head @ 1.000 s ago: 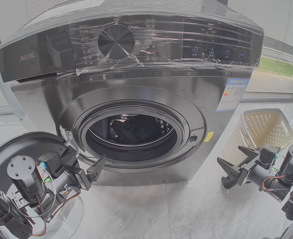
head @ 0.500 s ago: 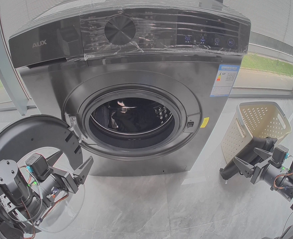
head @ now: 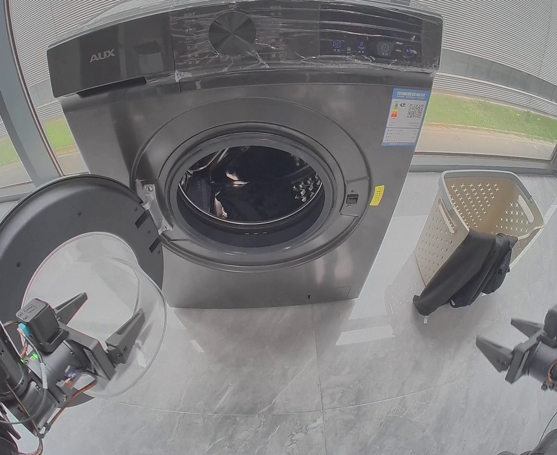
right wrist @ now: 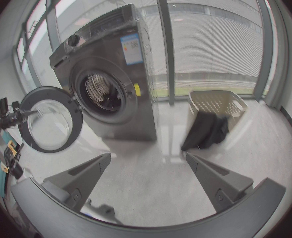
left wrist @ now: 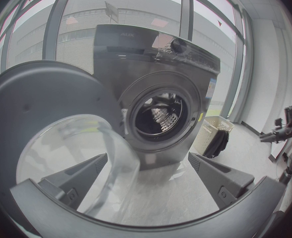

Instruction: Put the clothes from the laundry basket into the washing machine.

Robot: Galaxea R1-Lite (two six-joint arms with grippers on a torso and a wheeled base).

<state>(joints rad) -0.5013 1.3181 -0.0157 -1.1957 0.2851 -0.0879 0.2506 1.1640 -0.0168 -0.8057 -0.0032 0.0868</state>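
The grey washing machine (head: 247, 115) stands with its round door (head: 70, 222) swung open to the left. Dark clothes (head: 253, 200) lie inside the drum. To the right, a black garment (head: 465, 273) hangs over the front rim of the beige laundry basket (head: 439, 235) down to the floor. My left gripper (head: 110, 308) is open and empty, low in front of the door's glass bowl. My right gripper (head: 498, 334) is open and empty, on the near side of the basket and well apart from the garment. From the right wrist, the garment (right wrist: 205, 131) lies beyond the open gripper (right wrist: 147, 156).
Glossy grey floor tiles (head: 329, 361) stretch between me and the machine. Glass walls with metal posts (head: 13, 96) run behind the machine and the basket. The open door (left wrist: 53, 96) juts out close to my left gripper (left wrist: 146, 156).
The whole view has pulled back from the machine, so the camera moved. Both grippers now sit farther from the machine and basket. The black garment, earlier behind the right gripper, now shows in full.
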